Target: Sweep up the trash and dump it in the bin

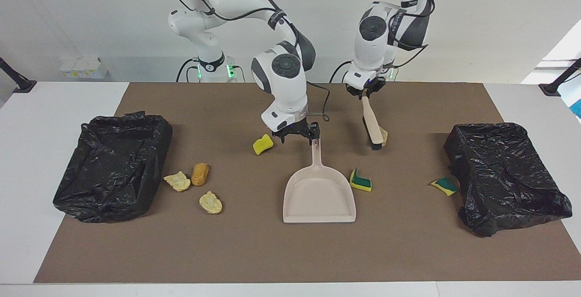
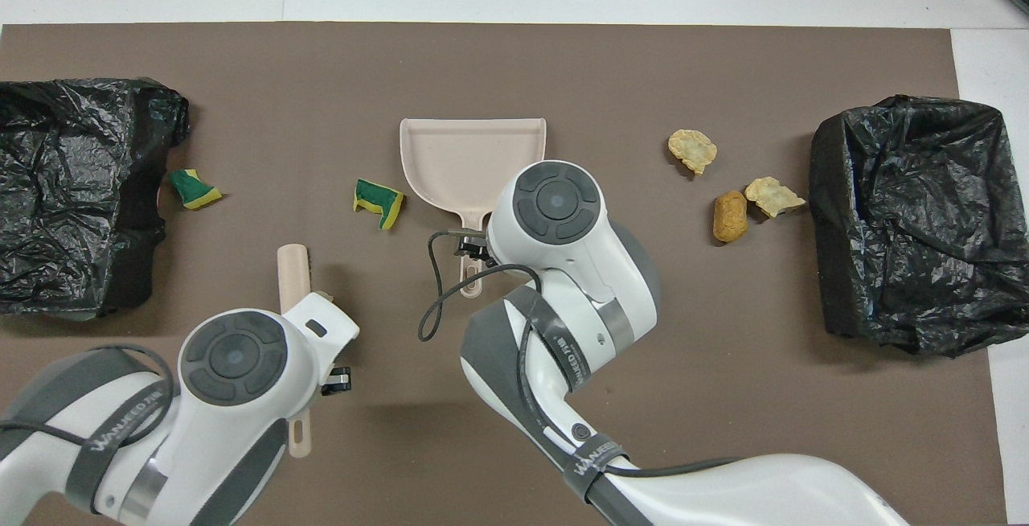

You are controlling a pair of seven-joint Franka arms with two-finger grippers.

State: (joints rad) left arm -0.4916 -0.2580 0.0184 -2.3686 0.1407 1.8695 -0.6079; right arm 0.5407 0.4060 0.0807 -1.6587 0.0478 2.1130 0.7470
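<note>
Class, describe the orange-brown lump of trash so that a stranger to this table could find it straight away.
Start at the black-lined bin at the right arm's end of the table. Beside it lie three lumps close together. The orange-brown lump is the smooth, rounded, darker one, touching or nearly touching a pale beige flat chunk; the other beige chunk lies apart.

One camera looked from high across the table (image 1: 27,160) toward the robots, taking in its full width. The other looked steeply down from above the robots' end. Both shared the brown mat (image 1: 290,251).
</note>
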